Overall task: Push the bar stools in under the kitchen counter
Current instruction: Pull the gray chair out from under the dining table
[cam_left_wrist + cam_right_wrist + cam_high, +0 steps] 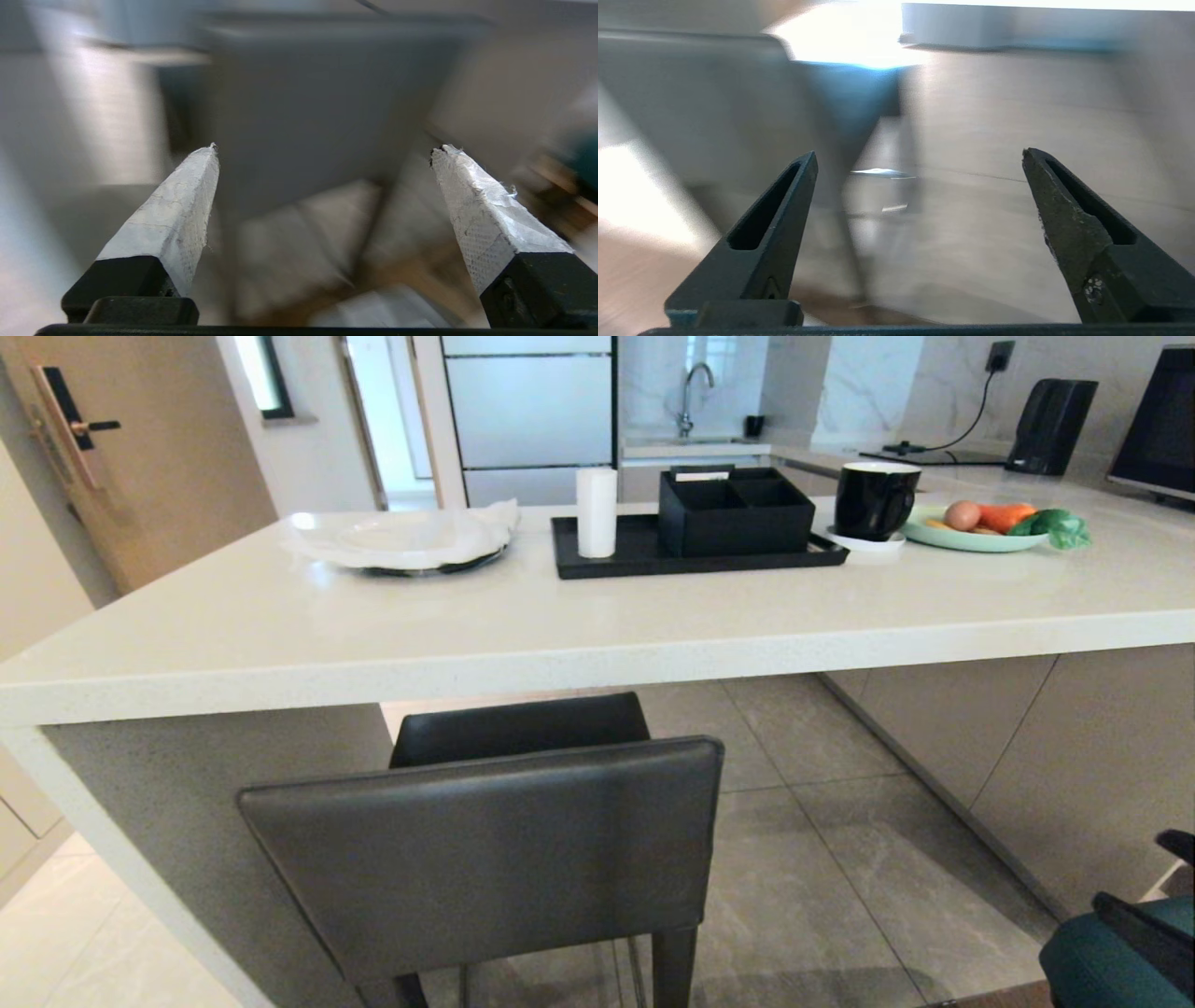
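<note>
The grey square-backed bar stool (485, 859) stands in the middle foreground, its seat partly under the white kitchen counter (597, 644). The teal bar stool (1102, 961) shows only at the lower right corner, out from the counter. In the left wrist view my left gripper (324, 147) is open, its taped fingers (177, 219) wide apart and empty, with the blurred grey stool back (317, 107) ahead. In the right wrist view my right gripper (920, 154) is open and empty. It faces the blurred grey stool (850, 93) and the floor tiles.
On the counter sit a white plate (401, 537), a black tray (644, 560) with a white cylinder (596, 511) and a black box (738, 513), a black mug (873, 499) and a plate of vegetables (990, 527). Counter side panels (187, 821) flank grey floor tiles (822, 859).
</note>
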Robot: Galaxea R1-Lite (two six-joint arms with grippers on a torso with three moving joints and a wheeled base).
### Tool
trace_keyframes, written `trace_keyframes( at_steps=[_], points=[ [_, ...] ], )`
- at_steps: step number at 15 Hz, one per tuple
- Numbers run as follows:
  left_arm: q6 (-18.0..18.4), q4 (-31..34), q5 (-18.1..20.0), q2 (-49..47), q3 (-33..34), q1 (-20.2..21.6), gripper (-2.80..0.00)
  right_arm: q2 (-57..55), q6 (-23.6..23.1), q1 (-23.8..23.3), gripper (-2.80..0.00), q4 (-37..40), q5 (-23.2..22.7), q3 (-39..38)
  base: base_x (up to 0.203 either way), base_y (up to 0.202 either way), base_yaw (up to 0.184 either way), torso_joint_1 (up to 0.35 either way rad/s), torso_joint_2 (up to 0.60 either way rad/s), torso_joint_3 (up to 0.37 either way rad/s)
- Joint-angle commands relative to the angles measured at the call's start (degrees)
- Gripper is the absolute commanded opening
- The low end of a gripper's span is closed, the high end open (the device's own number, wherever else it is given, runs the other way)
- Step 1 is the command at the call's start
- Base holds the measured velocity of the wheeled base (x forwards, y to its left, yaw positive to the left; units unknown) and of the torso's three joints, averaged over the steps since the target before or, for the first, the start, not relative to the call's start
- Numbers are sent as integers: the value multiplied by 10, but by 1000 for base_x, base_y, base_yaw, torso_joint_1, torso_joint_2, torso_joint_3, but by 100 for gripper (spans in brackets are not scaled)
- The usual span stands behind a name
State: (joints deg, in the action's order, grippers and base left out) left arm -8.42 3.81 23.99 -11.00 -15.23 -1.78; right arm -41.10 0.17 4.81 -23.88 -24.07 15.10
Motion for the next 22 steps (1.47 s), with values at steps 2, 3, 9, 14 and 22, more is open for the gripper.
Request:
trace_keyframes(
  at_steps=[2, 3, 9, 14, 22],
  points=[
    [-14, -30, 42, -93, -4, -67, 0, -152, 11, 62, 0, -47, -81, 4, 0, 0, 0, 0, 0, 0],
    [-23, -53, 48, -122, 2, -75, 0, -180, 13, 83, 0, -66, -92, 4, 0, 0, 0, 0, 0, 0],
    [-55, -200, 45, -260, -22, -57, 0, -287, 17, 126, 0, -198, -102, -13, 0, 0, 0, 0, 0, 0],
    [-10, -205, 109, -357, -156, 73, 0, -313, 16, 126, 0, -200, -102, -9, 0, 0, 0, 0, 0, 0],
    [-65, -177, 419, -438, -413, 413, 0, -337, 16, 125, 0, -204, -102, -12, 0, 0, 0, 0, 0, 0]
  ],
)
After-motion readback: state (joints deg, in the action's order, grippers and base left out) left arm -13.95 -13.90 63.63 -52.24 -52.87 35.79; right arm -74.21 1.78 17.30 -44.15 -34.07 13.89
